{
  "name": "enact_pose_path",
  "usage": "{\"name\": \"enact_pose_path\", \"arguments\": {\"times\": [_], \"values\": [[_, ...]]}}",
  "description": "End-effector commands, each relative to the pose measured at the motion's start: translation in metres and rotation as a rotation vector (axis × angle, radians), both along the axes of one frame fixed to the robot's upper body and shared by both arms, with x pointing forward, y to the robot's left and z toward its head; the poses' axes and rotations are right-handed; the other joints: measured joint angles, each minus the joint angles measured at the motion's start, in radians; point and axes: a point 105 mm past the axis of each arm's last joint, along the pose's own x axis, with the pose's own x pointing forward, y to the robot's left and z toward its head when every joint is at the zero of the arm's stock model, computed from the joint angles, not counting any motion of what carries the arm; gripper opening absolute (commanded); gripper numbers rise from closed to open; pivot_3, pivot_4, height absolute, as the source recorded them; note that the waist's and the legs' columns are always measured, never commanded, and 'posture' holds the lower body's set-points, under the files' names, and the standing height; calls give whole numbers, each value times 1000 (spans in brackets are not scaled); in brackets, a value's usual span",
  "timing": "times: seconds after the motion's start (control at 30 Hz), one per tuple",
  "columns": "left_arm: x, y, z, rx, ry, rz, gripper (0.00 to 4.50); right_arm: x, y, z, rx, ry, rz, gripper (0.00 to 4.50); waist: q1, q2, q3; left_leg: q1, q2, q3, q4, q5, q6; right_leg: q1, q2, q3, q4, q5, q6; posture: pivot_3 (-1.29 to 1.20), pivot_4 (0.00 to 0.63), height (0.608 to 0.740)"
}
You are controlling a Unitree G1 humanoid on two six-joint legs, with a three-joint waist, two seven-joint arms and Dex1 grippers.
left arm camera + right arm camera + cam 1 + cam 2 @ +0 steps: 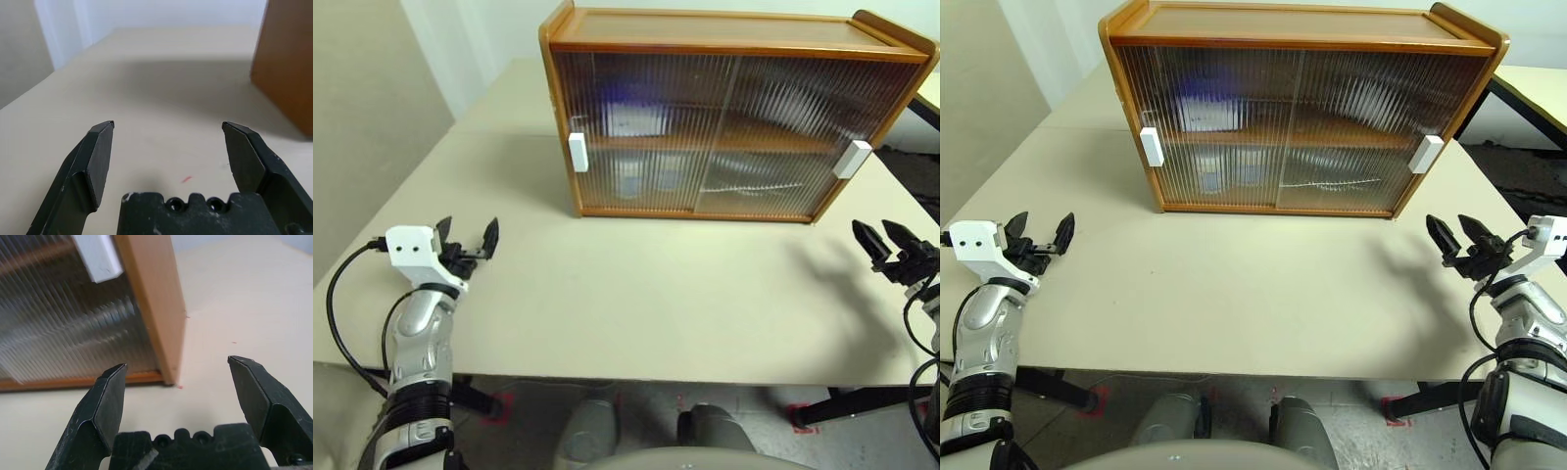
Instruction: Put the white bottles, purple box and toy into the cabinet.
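The wooden cabinet (734,39) stands at the back of the table with both ribbed sliding doors shut. Its white handles (578,152) (852,159) sit at the two outer edges. Behind the ribbed panels I make out only blurred shapes, a bluish-purple one on the upper shelf (619,106) and pale ones below. The white bottles, purple box and toy are hidden; I cannot tell them apart. My left gripper (468,230) hovers open and empty over the table's left part. My right gripper (1449,225) is open and empty near the cabinet's right front corner (171,377).
The beige table (636,294) stretches from the cabinet to its front edge, with bare surface between my two grippers. A second beige table adjoins behind on the left (509,93). A black table leg and dark floor show at the far right (1518,127).
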Motion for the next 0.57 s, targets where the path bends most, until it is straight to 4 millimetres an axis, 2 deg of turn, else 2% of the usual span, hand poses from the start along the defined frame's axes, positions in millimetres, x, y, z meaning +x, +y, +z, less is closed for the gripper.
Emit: {"name": "enact_pose_path", "arguments": {"times": [0.03, 0.4, 0.57], "values": [[1, -13, 0, -13, 13, -14, 4500, -2, -14, 4, -30, 3, -75, 4452, 4, 0, 0, 0, 0, 0, 0, 0, 0, 0, 0, 0, 0, 0, 0, 257, 1, 740], [2, -42, 17, -15, -11, -28, 4500, -3, -18, 7, -20, -28, -108, 4452, 6, -1, 0, 0, 0, 0, 0, 2, 3, 0, 7, 1, 0, 0, 1, 263, 0, 740], [3, -43, 17, -5, -3, -38, 4500, 1, -12, 6, -17, -38, -103, 4452, 6, -1, 0, 0, 0, 0, 0, 2, 3, 0, 7, 2, 0, 0, 1, 260, 0, 740]]}}
